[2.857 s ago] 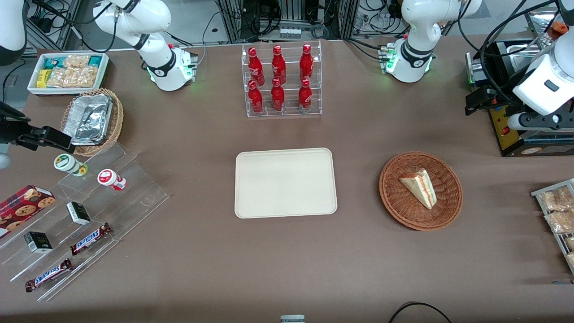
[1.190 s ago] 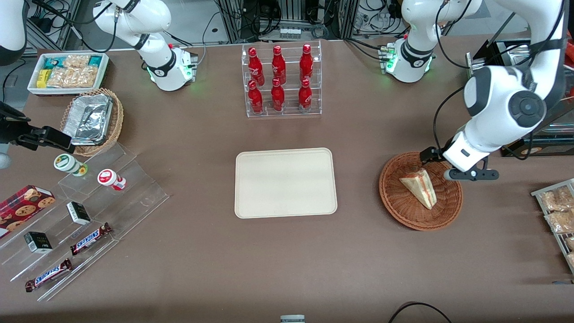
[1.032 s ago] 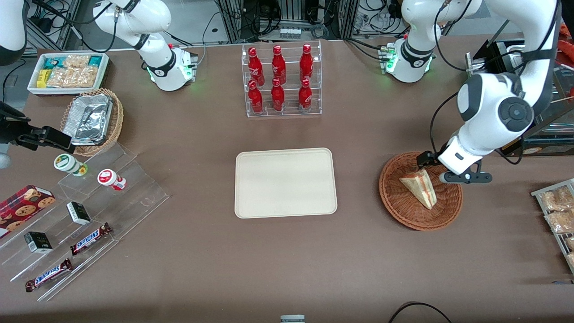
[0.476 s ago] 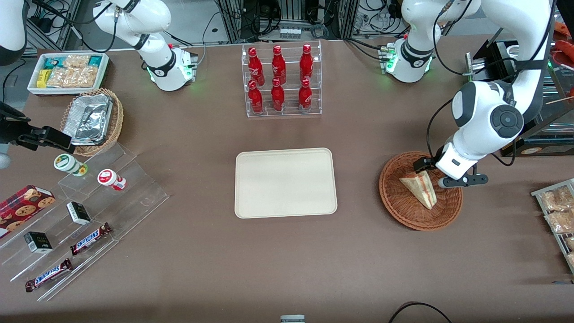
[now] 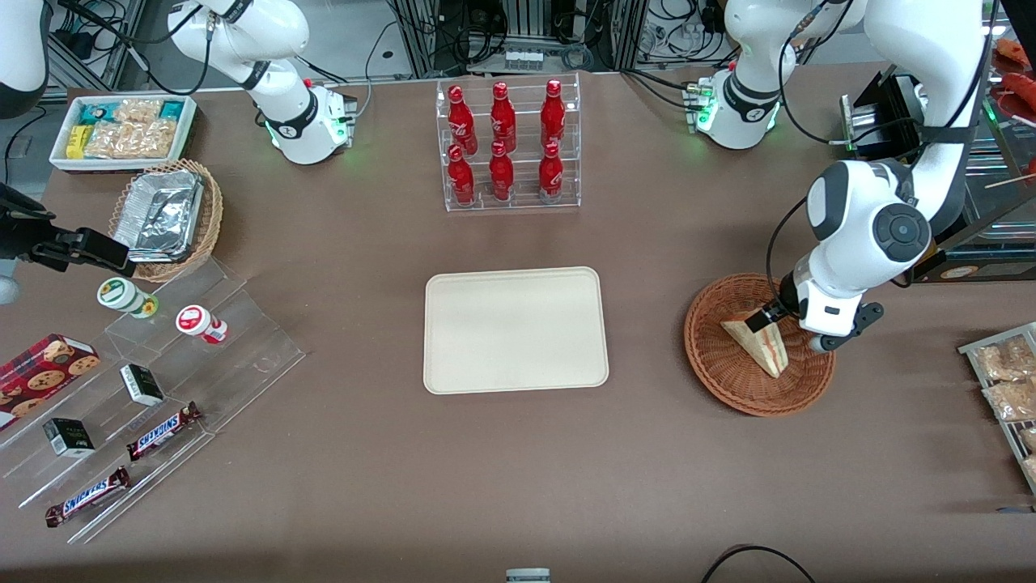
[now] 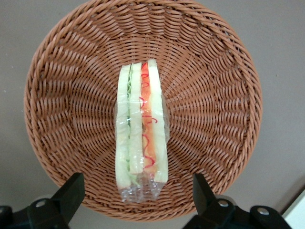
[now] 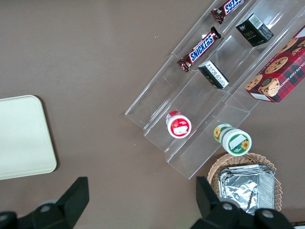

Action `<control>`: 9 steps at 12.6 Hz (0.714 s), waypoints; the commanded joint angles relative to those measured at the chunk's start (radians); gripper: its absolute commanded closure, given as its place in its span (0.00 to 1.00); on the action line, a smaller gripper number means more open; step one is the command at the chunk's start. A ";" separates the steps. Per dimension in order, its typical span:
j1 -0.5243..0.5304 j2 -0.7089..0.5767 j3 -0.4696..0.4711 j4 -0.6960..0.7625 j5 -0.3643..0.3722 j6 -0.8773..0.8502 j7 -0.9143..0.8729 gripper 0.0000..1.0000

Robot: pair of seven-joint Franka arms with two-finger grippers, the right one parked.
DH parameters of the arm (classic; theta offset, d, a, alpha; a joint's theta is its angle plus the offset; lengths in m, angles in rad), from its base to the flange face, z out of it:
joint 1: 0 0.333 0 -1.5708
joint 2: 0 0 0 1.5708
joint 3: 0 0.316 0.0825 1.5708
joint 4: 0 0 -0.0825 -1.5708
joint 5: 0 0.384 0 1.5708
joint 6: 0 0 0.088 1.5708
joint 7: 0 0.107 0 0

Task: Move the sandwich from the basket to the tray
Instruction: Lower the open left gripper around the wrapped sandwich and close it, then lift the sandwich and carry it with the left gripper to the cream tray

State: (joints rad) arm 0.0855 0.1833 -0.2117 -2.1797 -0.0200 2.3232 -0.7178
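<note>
One hand [image 6: 136, 200], fingers spread wide, hovers above the sandwich [image 6: 141, 131] in the basket [image 6: 224, 76], straddling it for a grasp, with the tray [image 5: 515, 329] waiting at the basket's nine o'clock.

Hand [image 6: 138, 202] pointing down, fingers [image 6: 69, 193] spread.

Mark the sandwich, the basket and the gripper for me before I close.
sandwich [image 6: 141, 136], left wrist view, on its striped filling edge.
basket [image 5: 720, 368], front view, on bare woven wall nearer the tray.
gripper [image 6: 138, 193], left wrist view, midway between its open fingertips, above the sandwich.
</note>
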 commanded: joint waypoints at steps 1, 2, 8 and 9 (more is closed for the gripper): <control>-0.015 0.016 0.000 0.001 0.009 0.027 -0.104 0.00; -0.027 0.018 0.000 0.001 0.011 0.039 -0.109 0.00; -0.030 0.068 0.002 0.014 0.089 0.028 -0.091 0.00; -0.029 0.070 0.002 0.012 0.104 0.028 -0.089 0.00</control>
State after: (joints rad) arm 0.0582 0.2437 -0.2113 -2.1788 0.0454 2.3481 -0.7932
